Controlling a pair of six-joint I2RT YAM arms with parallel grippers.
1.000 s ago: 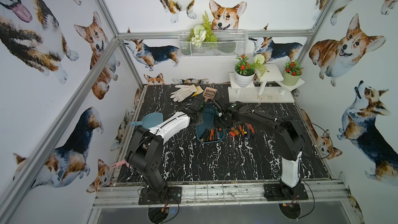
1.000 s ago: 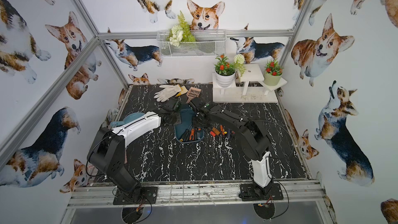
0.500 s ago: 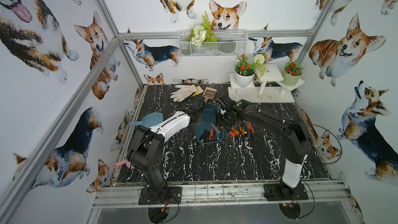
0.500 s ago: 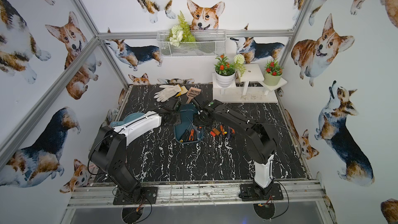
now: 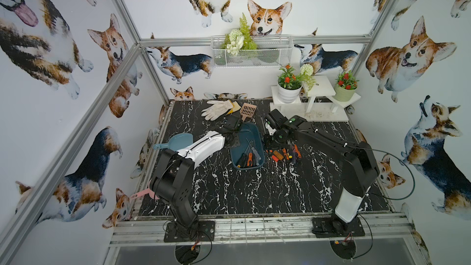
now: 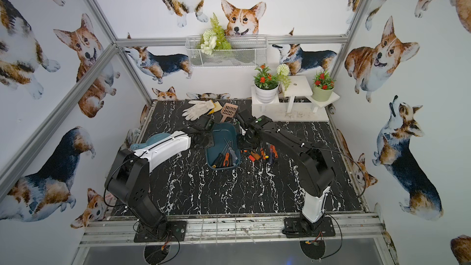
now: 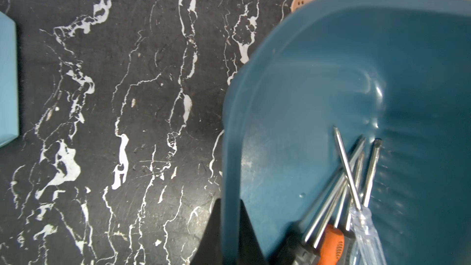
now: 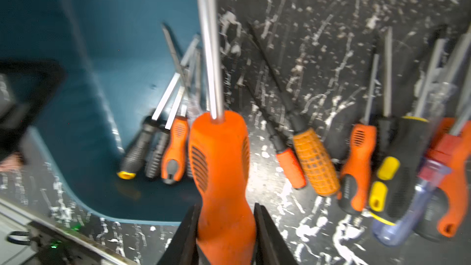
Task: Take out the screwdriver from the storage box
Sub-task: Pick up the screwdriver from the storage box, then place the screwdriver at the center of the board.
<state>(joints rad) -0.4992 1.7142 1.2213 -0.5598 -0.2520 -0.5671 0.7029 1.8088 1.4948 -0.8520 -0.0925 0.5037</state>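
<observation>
The storage box (image 5: 251, 133) (image 6: 224, 133) is a dark teal tray in the middle of the table, with several screwdrivers (image 5: 248, 158) (image 6: 225, 158) lying in its near end. My left gripper (image 7: 230, 203) (image 5: 235, 140) is shut on the box's left rim (image 7: 230, 149), one finger on each side. My right gripper (image 8: 225, 207) (image 5: 270, 144) is shut on the orange handle of a screwdriver (image 8: 219, 161). It hangs over the box's right edge (image 8: 102, 113), its steel shaft pointing away from the wrist. In both top views the arm hides the held screwdriver.
A row of several screwdrivers (image 5: 285, 154) (image 8: 356, 154) lies on the table just right of the box. A light blue scoop (image 5: 175, 141) sits left, a white glove (image 5: 216, 108) and a tan slotted scoop (image 5: 247, 109) behind. A white stand with flower pots (image 5: 313, 103) fills the back right.
My right gripper has moved right, from over the middle of the box to its right edge, carrying the orange screwdriver. The left arm and the box have stayed put.
</observation>
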